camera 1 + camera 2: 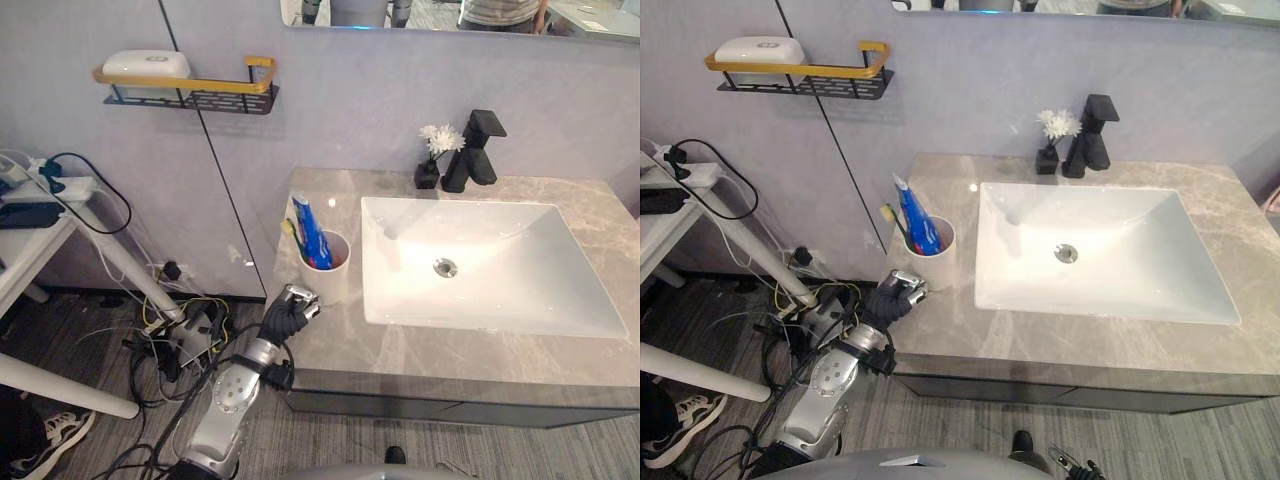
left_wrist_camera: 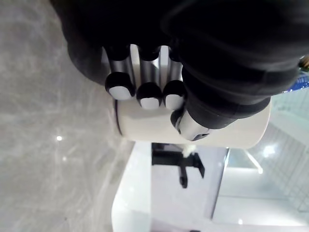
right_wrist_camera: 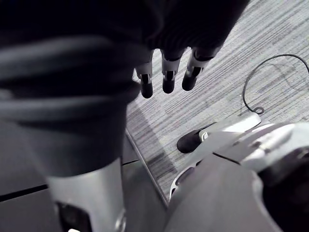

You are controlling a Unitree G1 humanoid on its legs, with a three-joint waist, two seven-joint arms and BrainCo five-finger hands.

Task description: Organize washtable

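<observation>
A white cup (image 1: 327,275) stands upright on the grey marble bench (image 1: 420,350), at its left end, just left of the white sink (image 1: 520,260). In the cup a blue toothpaste tube (image 1: 312,238) stands on end, its long axis nearly vertical and tipped a little to the far left, top end uppermost. A toothbrush (image 1: 291,232) leans further left over the rim, with its yellow-green head up.

The left robot hand (image 1: 288,312) is at the bench's near left edge, just beside the foot of the cup on its near-left side. From the head views its fingers are hard to read. The left wrist view shows them plainly: the fingers (image 2: 149,94) are curled in, dark tips turned back toward the palm, clenched on nothing. Past them lies the cup's white wall (image 2: 154,130). Whether the knuckles touch the cup cannot be told.

The right robot hand (image 3: 168,79) hangs over the striped floor (image 3: 231,72), fingers straight and released.

At the far edge of the bench a black faucet (image 1: 475,150) stands behind the sink, with a small black vase (image 1: 428,175) of white flowers just left of it. On the wall to the left, a black and yellow shelf (image 1: 195,92) carries a white box (image 1: 146,64).
</observation>
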